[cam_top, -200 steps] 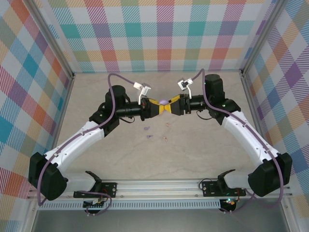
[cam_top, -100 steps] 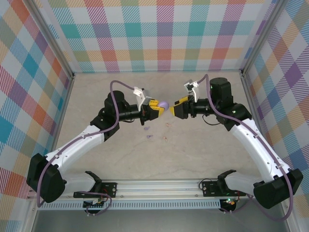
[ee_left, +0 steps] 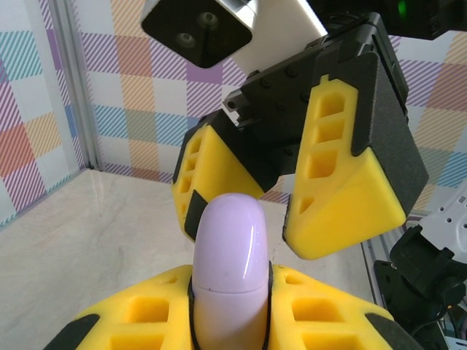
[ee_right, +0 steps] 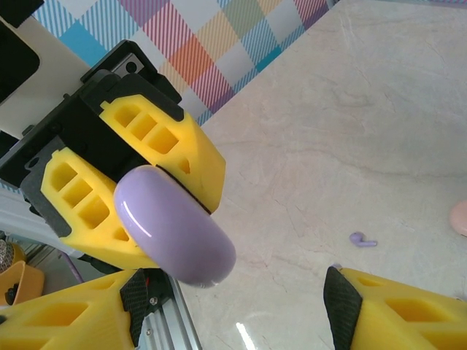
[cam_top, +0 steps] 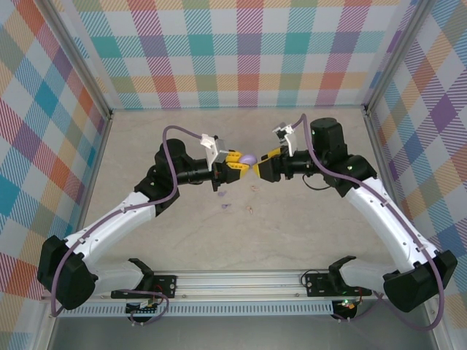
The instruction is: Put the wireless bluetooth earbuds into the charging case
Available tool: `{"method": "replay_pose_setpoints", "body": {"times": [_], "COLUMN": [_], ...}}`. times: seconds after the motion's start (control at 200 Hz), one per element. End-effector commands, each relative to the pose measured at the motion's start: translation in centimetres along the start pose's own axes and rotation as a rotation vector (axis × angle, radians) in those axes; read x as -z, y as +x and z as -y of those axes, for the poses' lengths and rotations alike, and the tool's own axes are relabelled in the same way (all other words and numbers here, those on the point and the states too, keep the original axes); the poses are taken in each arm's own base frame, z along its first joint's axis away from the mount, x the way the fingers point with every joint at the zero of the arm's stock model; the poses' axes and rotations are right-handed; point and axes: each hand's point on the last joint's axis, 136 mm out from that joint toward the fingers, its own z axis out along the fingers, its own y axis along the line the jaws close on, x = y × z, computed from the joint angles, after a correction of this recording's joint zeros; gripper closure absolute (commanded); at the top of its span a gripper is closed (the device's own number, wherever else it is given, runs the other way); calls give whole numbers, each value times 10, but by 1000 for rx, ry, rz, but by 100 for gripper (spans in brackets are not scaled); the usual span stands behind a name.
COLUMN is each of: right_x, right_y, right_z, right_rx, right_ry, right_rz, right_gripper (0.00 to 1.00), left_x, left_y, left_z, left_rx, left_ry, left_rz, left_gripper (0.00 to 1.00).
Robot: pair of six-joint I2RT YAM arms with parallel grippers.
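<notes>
The left gripper [cam_top: 241,162] is clenched on the lavender charging case [ee_left: 228,270], holding it above the table [cam_top: 306,219] with the lid closed and the rounded end sticking out; the right gripper [cam_top: 258,169] faces it, jaws released and spread just beyond that end, touching nothing; the earbuds [cam_top: 225,206] lie loose on the table below, apart from the case; the shell looks glossy, so an off-centre pinch or push from the right fingers could twist the case in the grip, or knock it free onto the buds and scatter them
</notes>
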Motion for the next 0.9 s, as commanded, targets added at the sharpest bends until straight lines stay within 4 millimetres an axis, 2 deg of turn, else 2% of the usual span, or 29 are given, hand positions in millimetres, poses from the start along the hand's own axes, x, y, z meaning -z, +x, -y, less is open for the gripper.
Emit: {"method": "replay_pose_setpoints", "body": {"times": [0.0,0.615,0.895], "right_x": [1,9,11], "right_y": [-9,-24,-26], "right_z": [-6,16,18], "right_rx": [37,17,9], "right_ry": [-4,161,179], "right_rz": [8,86,98], "right_gripper": [33,34,34], "left_x": [0,-2,-2], "left_y": [-11,1,8], "left_z": [12,23,25], "left_rx": [-52,-56,-58], "left_ry": [41,82,90], "left_rz": [31,-16,-42], "left_gripper": [87,88,89]}}
